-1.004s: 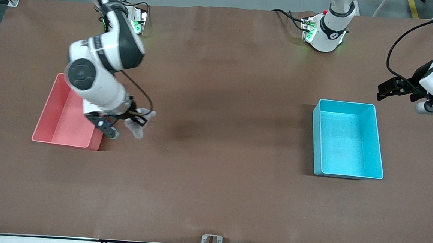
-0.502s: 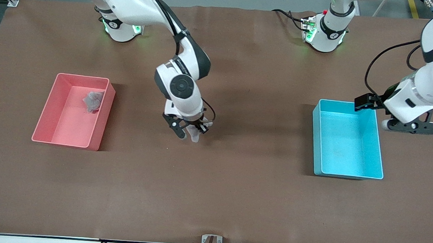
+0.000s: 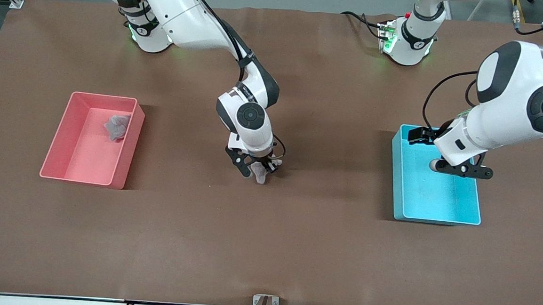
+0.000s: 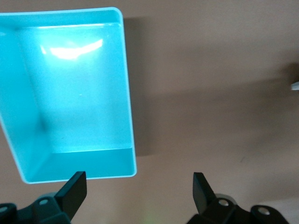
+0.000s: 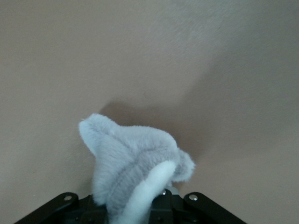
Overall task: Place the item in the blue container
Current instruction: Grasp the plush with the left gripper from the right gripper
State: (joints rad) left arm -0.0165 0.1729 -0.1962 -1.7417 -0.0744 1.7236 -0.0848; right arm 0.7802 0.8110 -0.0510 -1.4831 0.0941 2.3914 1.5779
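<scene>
The right hand (image 3: 257,169) has moved from beside the pink bin (image 3: 125,160) toward the middle of the surface (image 3: 265,246), carrying a small grey plush (image 3: 260,174) pinched between its fingers. A second ago it was at that bin's corner; half a second ago it was already over bare surface; now it is a little closer to the blue bin (image 3: 397,198), though still well apart from it. The left hand (image 3: 459,168) has come in from the left arm's end of the surface and now hangs over the blue bin, fingers spread wide and holding nothing. A second grey plush (image 3: 116,127) lies in the pink bin, as it did half a second ago; earlier the right arm covered that spot.

The front view shows both bins and both arms at once, and that the blue bin has nothing in it. The left wrist view shows the blue bin (image 4: 70,93) from above, its floor bare and glossy, with the two spread fingers (image 4: 74,190) near one short wall. The right wrist view shows the plush (image 5: 133,161) up close: grey fur with a white part, sticking out of the hand over bare brown surface (image 5: 210,56), its shadow beneath it.
</scene>
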